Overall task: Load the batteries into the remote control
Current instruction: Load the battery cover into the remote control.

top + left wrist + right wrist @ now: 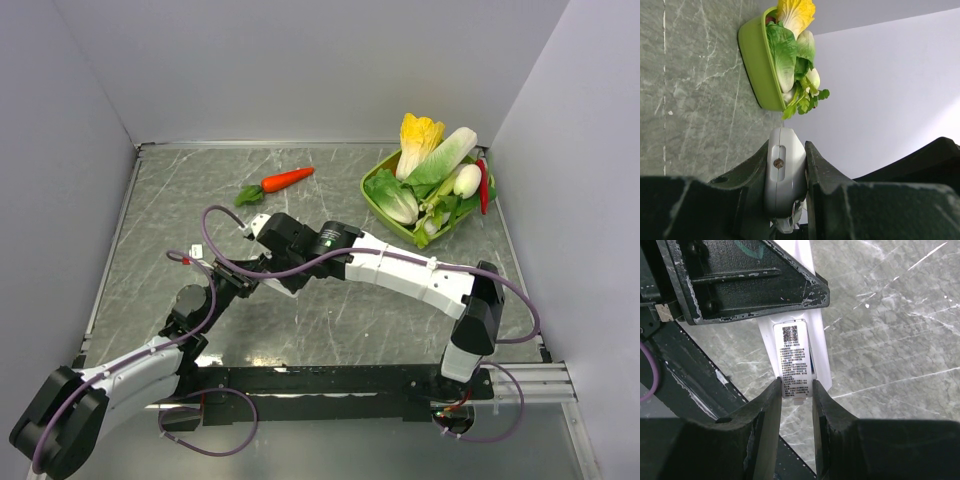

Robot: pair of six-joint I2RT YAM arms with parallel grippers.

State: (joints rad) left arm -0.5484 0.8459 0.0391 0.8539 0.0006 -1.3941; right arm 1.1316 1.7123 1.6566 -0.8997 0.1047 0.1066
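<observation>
- Remote control [785,172]: off the desk [400,330], held in the air left of the desk's centre, about midway between near and far edges. One narrow end faces the left wrist camera, showing a slot and a small screw.
- Left end effector [786,150]: nearly closed, its two fingers pressed flat on either side of the remote's body. Firm hold, by the look.
- Right end effector [796,385]: narrowed to a slim gap, fingers set on the lower end of a white labelled plate [794,357] on the remote's back. Probably the battery cover.
- Blue strip [812,366] shows along the plate's edge, between plate and body. Could be a battery already seated; too little visible to be sure, or to count.
- Batteries: none lying loose on the desk in the overhead view, though the arms hide part of the middle.
- Judgement: late stage. Cells likely in, and the cover is being handled. Cannot tell whether it is fully seated. Left to do: snap it closed and set the remote down.
- Surroundings: carrot [288,179] near the far edge; green basket [372,200] of vegetables in the far right corner. Both well apart from the work.
</observation>
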